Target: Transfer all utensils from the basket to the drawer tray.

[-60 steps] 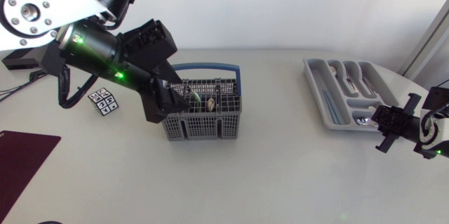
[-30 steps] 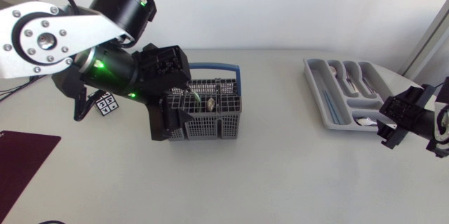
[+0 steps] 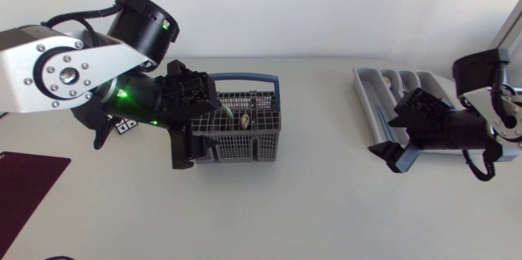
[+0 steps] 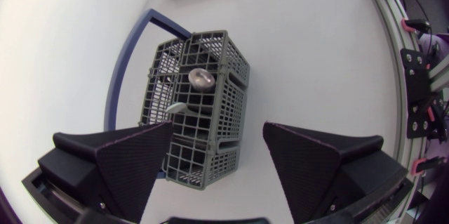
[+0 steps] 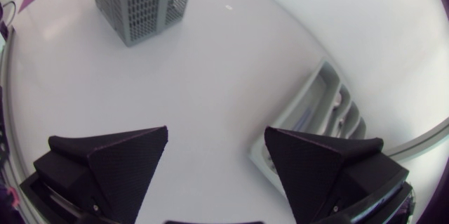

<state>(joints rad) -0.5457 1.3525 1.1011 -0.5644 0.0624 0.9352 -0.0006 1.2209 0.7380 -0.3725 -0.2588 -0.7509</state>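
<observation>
Over the basket [image 4: 210, 55], wrist view alone shows left tool [image 4: 217, 131] wide open, empty.

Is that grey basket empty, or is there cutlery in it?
Not empty. In the basket a rounded utensil end sticks up, with a second piece beside it.

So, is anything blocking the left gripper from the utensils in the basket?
Nothing visible does. The left gripper hangs open over the near end of the basket; a round-topped utensil stands free in a compartment ahead of it, and the blue handle is off to the side.
</observation>
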